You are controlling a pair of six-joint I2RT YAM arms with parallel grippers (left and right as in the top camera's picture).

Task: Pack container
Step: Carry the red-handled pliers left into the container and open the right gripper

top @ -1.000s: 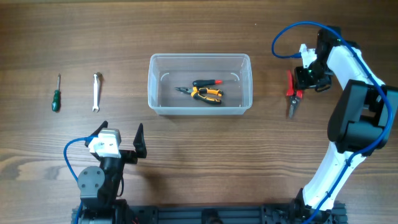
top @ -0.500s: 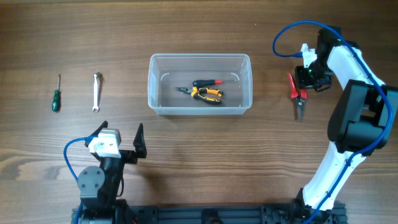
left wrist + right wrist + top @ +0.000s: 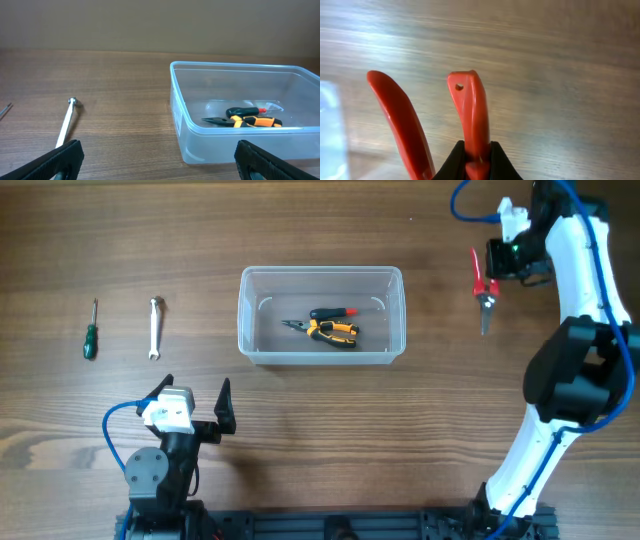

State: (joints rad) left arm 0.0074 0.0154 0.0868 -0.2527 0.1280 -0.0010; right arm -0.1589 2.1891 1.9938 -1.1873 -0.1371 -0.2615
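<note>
A green screwdriver (image 3: 90,330) and a wrench (image 3: 155,327) lie far left, and the left gripper (image 3: 195,393) gapes wide and empty nearby. The container (image 3: 320,271) sits mid-table, holding yellow pliers (image 3: 330,331) and a black screwdriver (image 3: 333,312). Off to its right, the right gripper (image 3: 496,263) pinches one handle of red pliers (image 3: 483,288).

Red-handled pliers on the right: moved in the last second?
Yes. The red-handled pliers, clamped in the right gripper, went toward the table's far edge: from beside the clear plastic container's near half to beside its far half.
</note>
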